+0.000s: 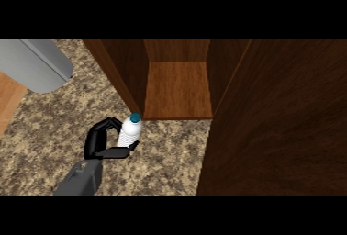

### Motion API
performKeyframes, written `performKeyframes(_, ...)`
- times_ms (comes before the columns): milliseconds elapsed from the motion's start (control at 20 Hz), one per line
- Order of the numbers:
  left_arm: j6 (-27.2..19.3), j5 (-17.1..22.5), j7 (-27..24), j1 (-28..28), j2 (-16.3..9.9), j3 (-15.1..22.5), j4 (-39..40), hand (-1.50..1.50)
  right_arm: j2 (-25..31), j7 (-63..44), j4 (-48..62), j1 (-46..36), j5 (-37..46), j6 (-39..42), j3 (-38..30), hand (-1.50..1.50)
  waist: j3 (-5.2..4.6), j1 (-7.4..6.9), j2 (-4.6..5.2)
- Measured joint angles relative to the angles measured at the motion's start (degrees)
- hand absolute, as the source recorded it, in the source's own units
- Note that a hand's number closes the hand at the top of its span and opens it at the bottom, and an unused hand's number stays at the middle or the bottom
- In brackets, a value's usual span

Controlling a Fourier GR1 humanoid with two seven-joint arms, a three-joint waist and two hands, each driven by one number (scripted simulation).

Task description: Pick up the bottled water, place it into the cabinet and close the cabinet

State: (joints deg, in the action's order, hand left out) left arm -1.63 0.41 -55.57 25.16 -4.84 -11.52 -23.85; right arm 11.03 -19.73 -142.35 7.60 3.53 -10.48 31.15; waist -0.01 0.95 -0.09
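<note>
Nearest to me, a grey forearm [80, 178] comes in from the lower edge, left of centre. I take it for the left arm, going by where it enters; the other arm does not show. At its end the left robot hand [102, 143] is black, and it is grasping the bottled water [129, 131]: the fingers arch round the bottle's left side and the thumb crosses under its lower part, so the hand is closed round it with no slack I can see. The bottle is pale with a teal cap [135, 118], roughly upright, cap toward the far side. I cannot tell whether its base touches the speckled stone worktop [47, 133] or sits just above it.

Just beyond the cap is the near edge of the wooden cabinet [129, 69], open, with its bare shelf floor [180, 89] showing. The bottle is outside it, at the near left corner of the opening. The cabinet door [278, 124] is swung out and fills the right side. Far left, a grey rounded object [37, 64] lies on the worktop, well apart from the hand.
</note>
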Motion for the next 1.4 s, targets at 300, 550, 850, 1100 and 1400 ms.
performKeyframes(300,0.4,-2.1,0.2,-0.4,2.4,3.9,-5.5,1.50,0.9,-0.2,0.0,0.3,-0.2,-0.3,-0.7,-1.50,0.01,-0.52,-0.08)
performKeyframes(550,0.8,2.8,5.0,-1.7,4.0,9.2,-13.2,1.50,0.4,-1.6,-0.3,-0.3,0.0,-1.9,0.7,-1.50,0.01,-0.68,-0.27)
performKeyframes(850,-1.8,11.8,13.2,-3.2,4.6,18.5,-23.8,1.50,1.4,-0.5,-0.1,0.0,-0.2,-1.8,-0.2,-1.50,0.01,-0.60,-0.27)
performKeyframes(1100,-8.6,16.6,21.1,-2.7,4.8,25.1,-32.7,1.50,1.4,-0.6,-0.2,0.1,0.0,-2.7,1.4,-1.50,0.00,-0.51,-0.25)
performKeyframes(1400,-15.8,18.9,27.2,-0.2,4.8,30.2,-38.0,1.50,2.6,-0.3,-0.7,1.2,-0.2,-3.1,0.6,-1.50,0.01,-0.30,-0.13)
